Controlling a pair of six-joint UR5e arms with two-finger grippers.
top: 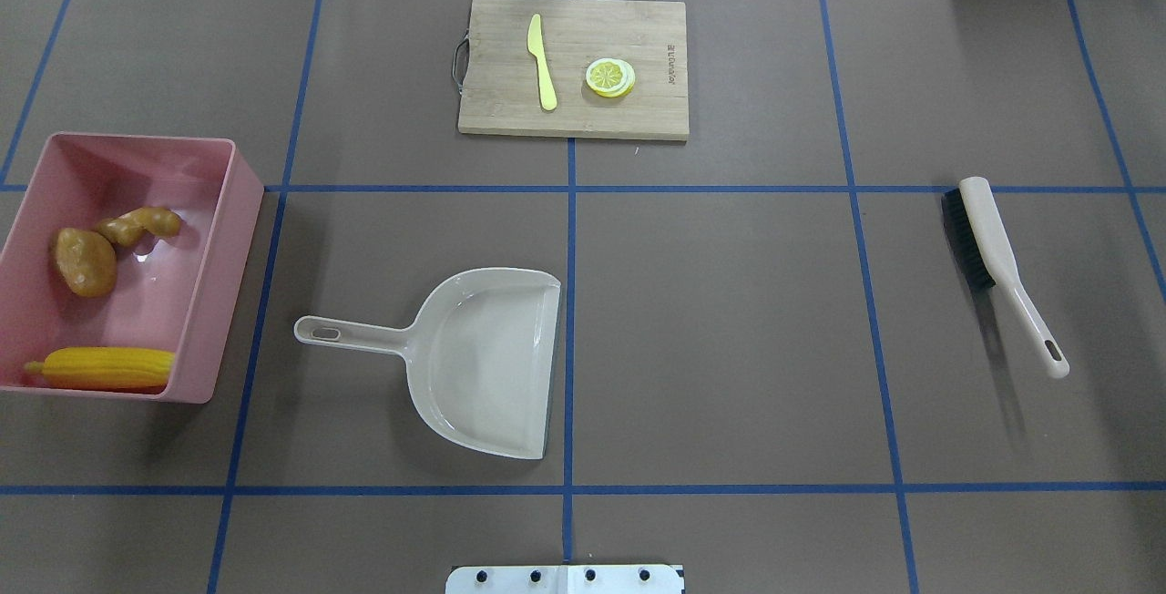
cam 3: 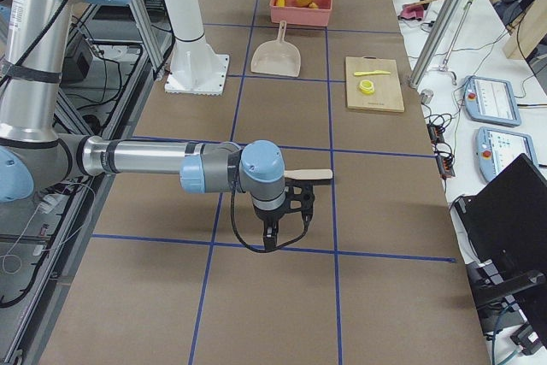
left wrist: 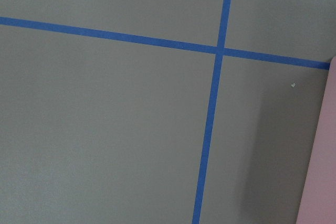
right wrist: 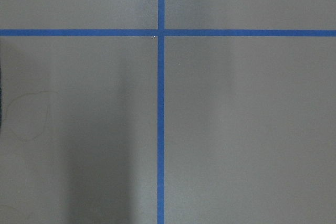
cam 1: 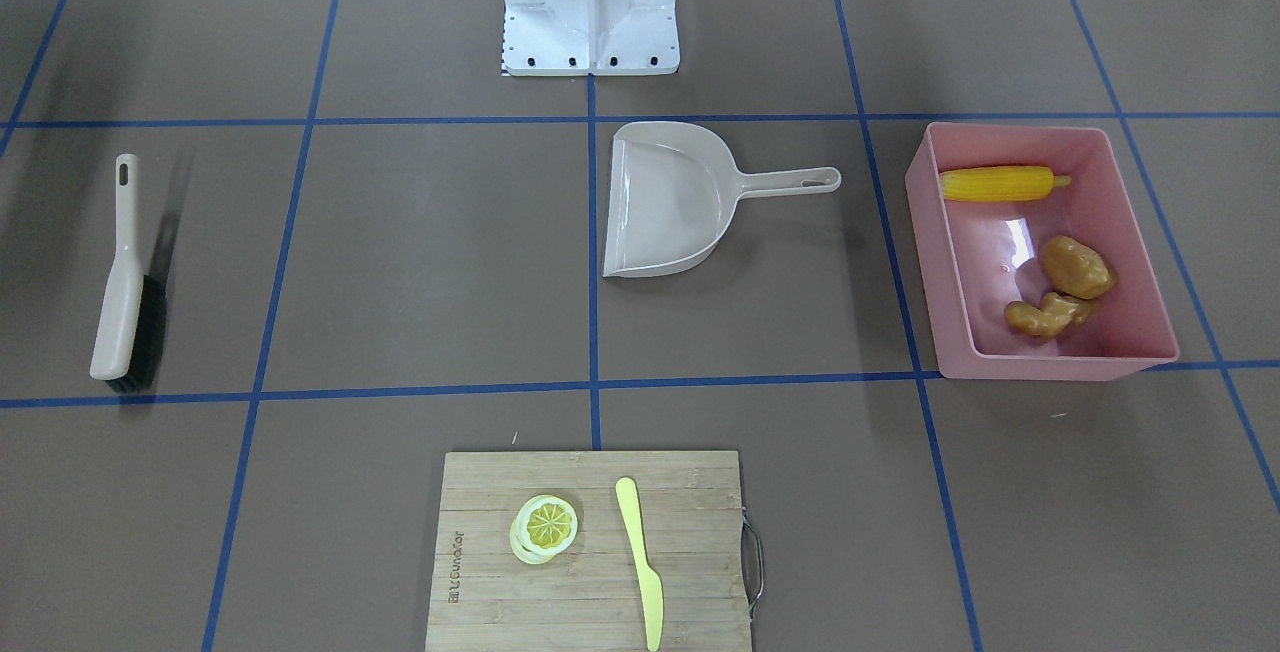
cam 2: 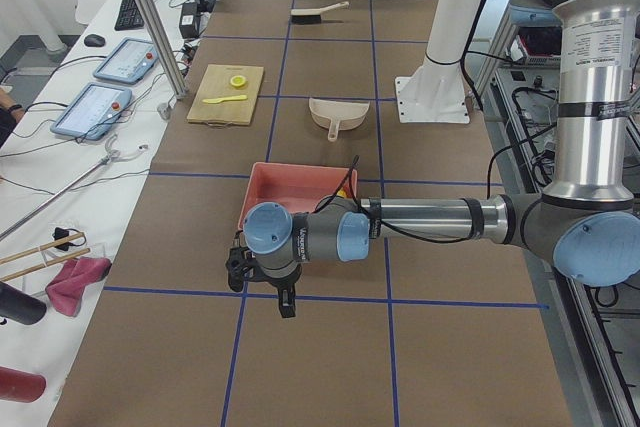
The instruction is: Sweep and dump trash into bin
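Three pieces of toy trash are seen inside the pink bin (cam 1: 1060, 364), which stands well apart from the beige dustpan (cam 1: 665, 202), toward the robot's left of it. The yellow corn cob (cam 1: 1000, 183) lies along the bin's wall nearest the robot. The brown potato (cam 1: 1075, 266) and the tan ginger root (cam 1: 1045, 316) lie touching each other, farther from the robot.

A brush (cam 1: 125, 282) lies well apart from the dustpan on its other side. A wooden cutting board (cam 1: 480, 552), bearing lemon slices (cam 1: 545, 527) and a pale yellow knife (cam 1: 640, 557), lies beyond the dustpan, away from the robot.

The left gripper (cam 2: 284, 305) is held over the table past the bin, and the right gripper (cam 3: 270, 241) past the brush. How far either is open cannot be told, and nothing is seen in either.
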